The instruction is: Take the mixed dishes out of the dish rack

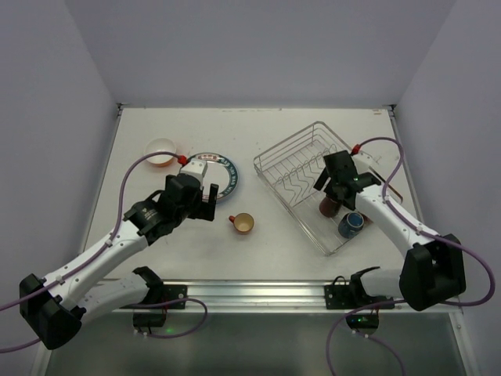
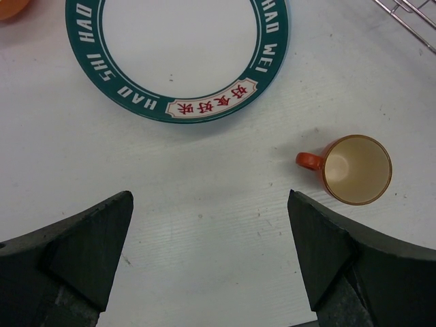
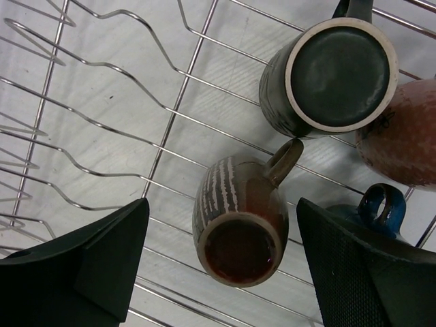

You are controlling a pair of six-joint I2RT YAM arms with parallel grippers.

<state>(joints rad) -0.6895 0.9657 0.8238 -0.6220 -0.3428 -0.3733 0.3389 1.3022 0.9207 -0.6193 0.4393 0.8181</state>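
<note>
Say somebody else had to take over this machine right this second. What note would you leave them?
Left pincer: open, empty, over the table near the orange mug.
Right pincer: open, empty, over the striped mug in the dish rack.
Done: patterned plate, orange bowl and orange mug are out on the table.
Left: four mugs in the rack: the striped mug, a dark mug, a reddish-brown mug, a blue mug.

5 mugs [image 2: 354, 169] [image 3: 337, 71] [image 3: 238, 228] [image 3: 405, 136] [image 3: 381, 211], 1 plate [image 2: 177, 41], 1 bowl [image 1: 162, 149]
</note>
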